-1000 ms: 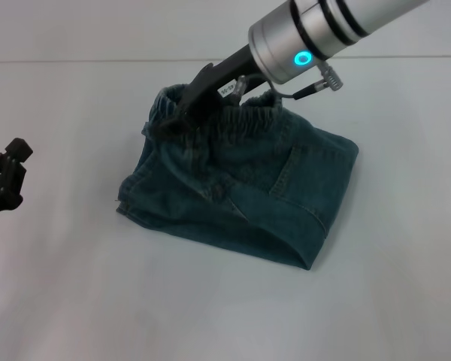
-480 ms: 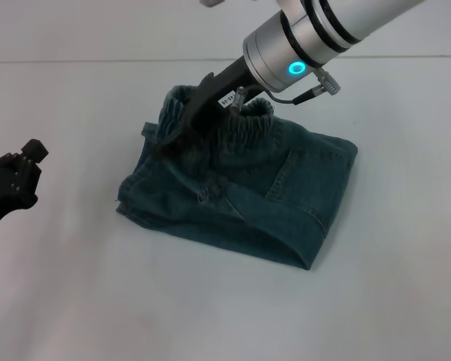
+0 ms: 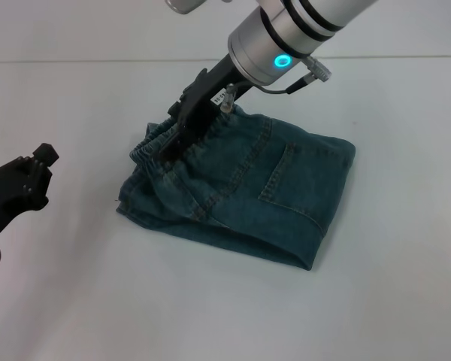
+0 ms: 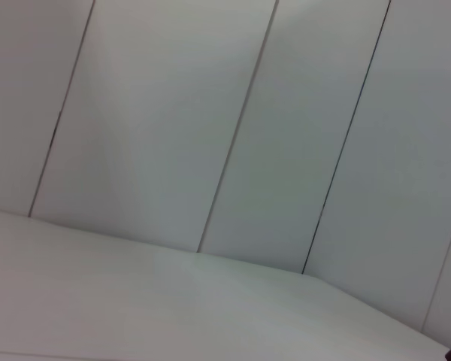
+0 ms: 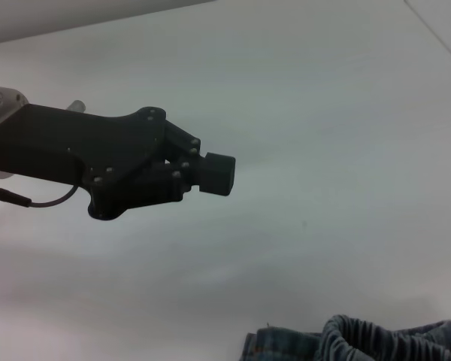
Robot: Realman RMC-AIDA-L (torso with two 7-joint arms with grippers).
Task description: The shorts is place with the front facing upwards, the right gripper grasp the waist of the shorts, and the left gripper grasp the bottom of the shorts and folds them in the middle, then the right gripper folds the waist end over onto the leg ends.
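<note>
While shorts [image 3: 240, 188] lie folded mid-table [image 3: 75, 301], R gripper [image 3: 182, 129] opens at elastic waistband. L gripper [image 3: 26, 180] parked far left, well apart; fingers together.

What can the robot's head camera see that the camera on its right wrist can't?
Only the head view shows the whole folded shorts, their back pocket, and the right end effector open at the waistband. Only the right wrist view shows the left end effector close up, with fingers together and nothing between them. Both show the white table, the left end effector off to the side, and the gathered elastic waistband.
</note>
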